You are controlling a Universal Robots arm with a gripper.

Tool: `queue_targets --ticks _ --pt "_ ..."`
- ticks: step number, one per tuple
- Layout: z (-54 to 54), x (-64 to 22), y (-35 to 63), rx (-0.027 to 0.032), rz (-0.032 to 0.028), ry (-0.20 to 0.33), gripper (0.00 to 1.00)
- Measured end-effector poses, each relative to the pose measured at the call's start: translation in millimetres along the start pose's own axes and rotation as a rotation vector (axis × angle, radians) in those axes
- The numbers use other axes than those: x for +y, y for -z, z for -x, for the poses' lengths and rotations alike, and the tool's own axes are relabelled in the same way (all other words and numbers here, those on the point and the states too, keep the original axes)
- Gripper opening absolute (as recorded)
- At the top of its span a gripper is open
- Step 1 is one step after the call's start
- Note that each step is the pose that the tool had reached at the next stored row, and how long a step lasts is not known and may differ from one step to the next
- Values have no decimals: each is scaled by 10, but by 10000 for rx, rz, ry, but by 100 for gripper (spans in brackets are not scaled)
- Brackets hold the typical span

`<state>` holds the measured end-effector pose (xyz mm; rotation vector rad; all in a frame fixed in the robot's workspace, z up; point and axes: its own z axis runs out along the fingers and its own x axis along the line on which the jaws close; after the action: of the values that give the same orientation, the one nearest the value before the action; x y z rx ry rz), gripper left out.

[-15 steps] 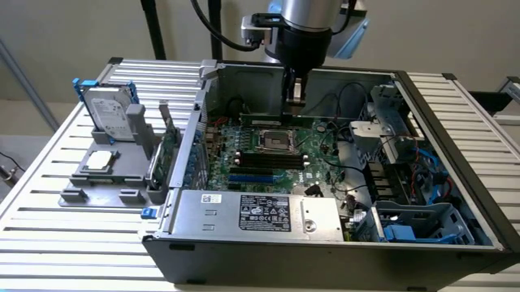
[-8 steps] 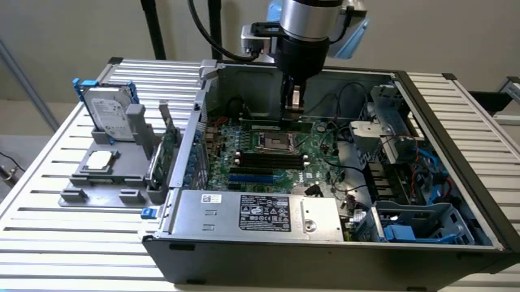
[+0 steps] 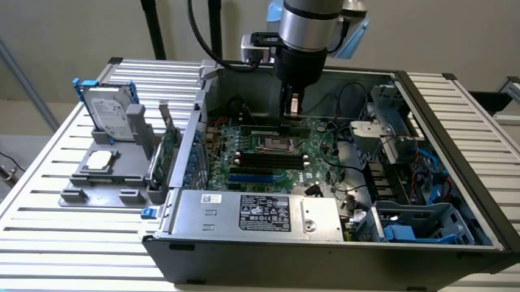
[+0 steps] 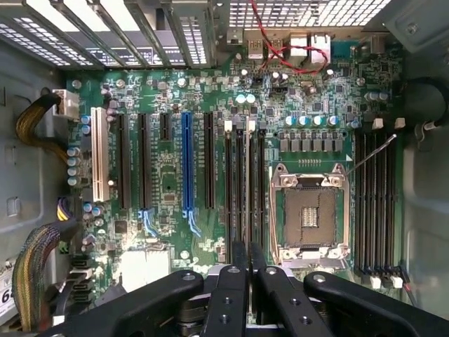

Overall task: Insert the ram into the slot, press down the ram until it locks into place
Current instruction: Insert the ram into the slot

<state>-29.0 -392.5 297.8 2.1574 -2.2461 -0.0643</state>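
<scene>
Overhead, end effector [image 4: 247, 247] closed on ram [image 3: 276, 131] above slot [image 4: 250, 127], CPU socket [image 4: 309, 210] beside, red wires [image 4: 287, 53] beyond.

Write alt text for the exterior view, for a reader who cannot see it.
A grey robot arm reaches down into an open desktop computer case, its gripper holding a long, thin green ram stick beside the square metal CPU socket. A silver hard drive stands outside the case, on the exterior view's left.
</scene>
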Motion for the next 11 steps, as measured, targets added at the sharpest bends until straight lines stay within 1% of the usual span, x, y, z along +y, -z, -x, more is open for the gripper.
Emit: queue_targets --ticks 6,11 --pt "1 -45 -103 5 88 -2 13" --pt "1 -74 -168 9 219 -4 13"
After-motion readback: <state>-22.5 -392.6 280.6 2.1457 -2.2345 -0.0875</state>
